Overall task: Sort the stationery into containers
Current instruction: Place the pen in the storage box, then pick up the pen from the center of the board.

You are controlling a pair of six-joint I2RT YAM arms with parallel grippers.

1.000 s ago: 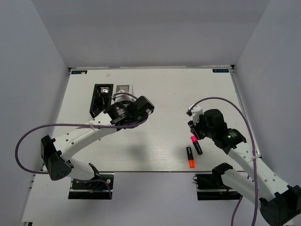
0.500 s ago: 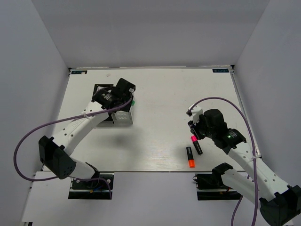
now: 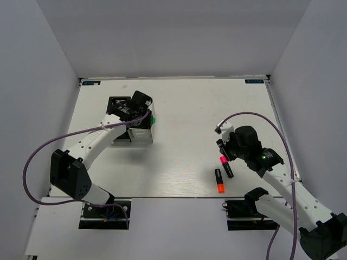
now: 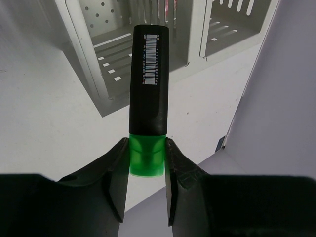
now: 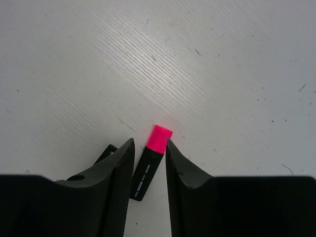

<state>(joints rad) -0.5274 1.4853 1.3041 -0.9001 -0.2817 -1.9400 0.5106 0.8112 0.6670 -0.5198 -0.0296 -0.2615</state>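
Note:
My left gripper point(image 3: 143, 110) point(image 4: 146, 148) is shut on the green cap of a black marker point(image 4: 148, 84) point(image 3: 153, 118). It holds the marker above the white mesh organiser point(image 3: 142, 134) point(image 4: 98, 64), body pointing at its compartments. The black organiser point(image 3: 115, 103) stands just left of the white one, partly hidden by the arm. My right gripper point(image 3: 223, 153) point(image 5: 149, 143) is well above the table, jaws part open over a pink-capped black marker point(image 5: 152, 160) point(image 3: 226, 166) lying flat. An orange-capped marker point(image 3: 218, 181) lies beside it.
The black end of the orange-capped marker point(image 5: 106, 152) peeks out behind my right gripper's left finger. The white table point(image 3: 190, 108) ends at grey walls on three sides. Purple cables loop from both arms.
My left arm has swung from the table's middle back and left to above the white organiser, carrying the green-capped marker. The right arm and both markers near it have not moved.

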